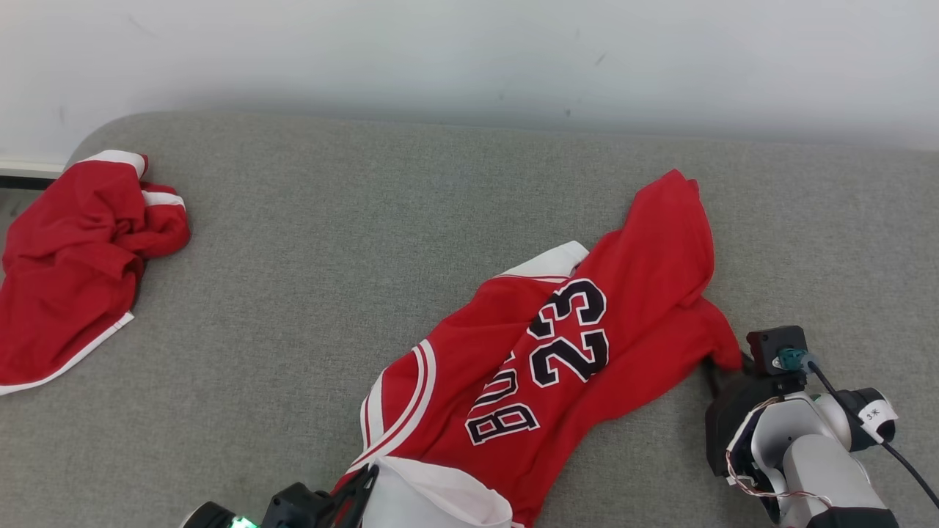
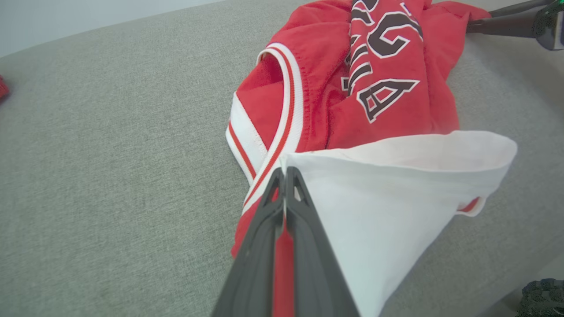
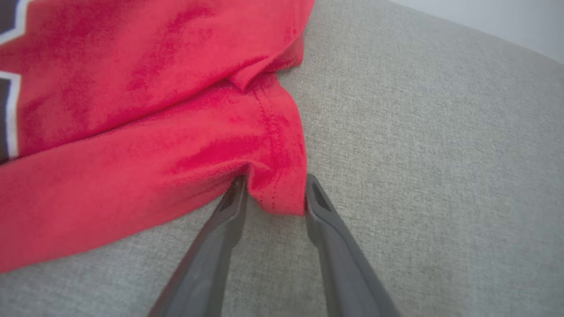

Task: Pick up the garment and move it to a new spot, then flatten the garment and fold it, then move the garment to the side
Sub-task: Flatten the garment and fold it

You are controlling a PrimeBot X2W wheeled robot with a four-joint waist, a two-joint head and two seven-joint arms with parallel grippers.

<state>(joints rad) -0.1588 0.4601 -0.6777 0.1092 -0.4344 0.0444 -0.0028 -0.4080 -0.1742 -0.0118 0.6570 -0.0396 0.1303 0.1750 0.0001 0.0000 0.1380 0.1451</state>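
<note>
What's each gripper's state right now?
Left gripper: shut on the red jersey, at its trimmed edge.
Right gripper: open, straddling a corner of the jersey, not clamped.

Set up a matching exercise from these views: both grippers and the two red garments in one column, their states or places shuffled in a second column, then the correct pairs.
Column one
1. left gripper
2. right gripper
3. numbered jersey
4. crumpled red garment

Column two
A. bunched at the far left edge of the grey cushion
B. fingers pinched shut on the jersey's white-trimmed edge
C. fingers apart, astride a red corner of the jersey
D. lying number side up between the two grippers

Pairs: 1-B, 2-C, 3-D, 4-A
</note>
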